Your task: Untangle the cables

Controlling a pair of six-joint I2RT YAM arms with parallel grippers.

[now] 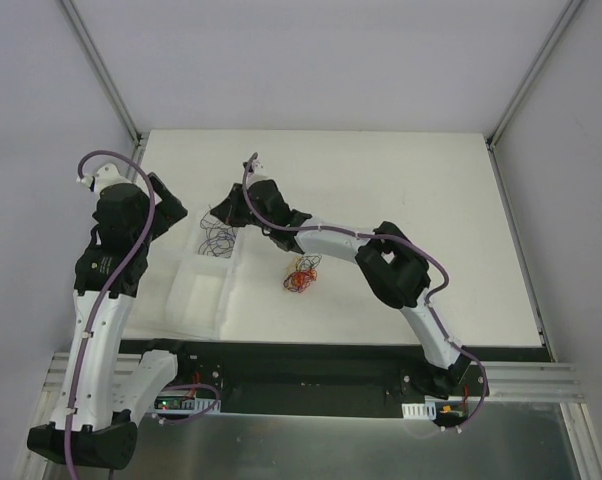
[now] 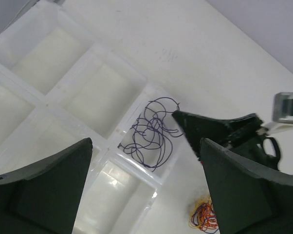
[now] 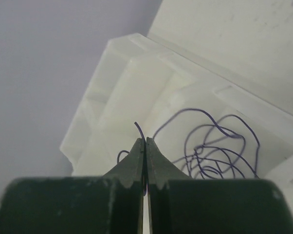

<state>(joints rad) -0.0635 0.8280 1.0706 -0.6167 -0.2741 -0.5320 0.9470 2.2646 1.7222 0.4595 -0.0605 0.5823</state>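
Jaws first: on the left gripper (image 2: 145, 146) they stood wide apart with nothing between them, hovering above the tray (image 2: 44, 95). From my top view that gripper (image 1: 174, 213) hung over the tray's (image 1: 196, 295) far left corner, clear of the wires.

Next to the right came the purple wire (image 1: 218, 240), lying in the tray's far right compartment. It was one hair-thin strand thrown into loose, overlapping loops, not pulled tight anywhere. Through the left wrist camera the wire (image 2: 154, 131) looked longer than wide, its long axis running diagonally from the compartment's far corner down towards the near one, roughly along the compartment's length. The biggest open loop sat at the far end, and the denser crossings were in the middle.

On the right gripper (image 3: 145, 142) the jaws were pressed together on one end of that wire (image 3: 224, 129). A short tip poked out past the fingertips and curled left, while the rest trailed away into the loops on the tray (image 3: 122, 53) floor. In the top view this gripper (image 1: 221, 213) was at the compartment's far edge.

Further right, on the bare table (image 1: 401, 180) and apart from the tray, lay the knot (image 1: 301, 278). It was a small, tight clump of orange, red and yellow strands with some purple. It ran slightly long from upper right to lower left, just beside the right forearm. The left wrist camera caught it (image 2: 205, 217) at the frame's bottom edge, partly hidden behind a finger.
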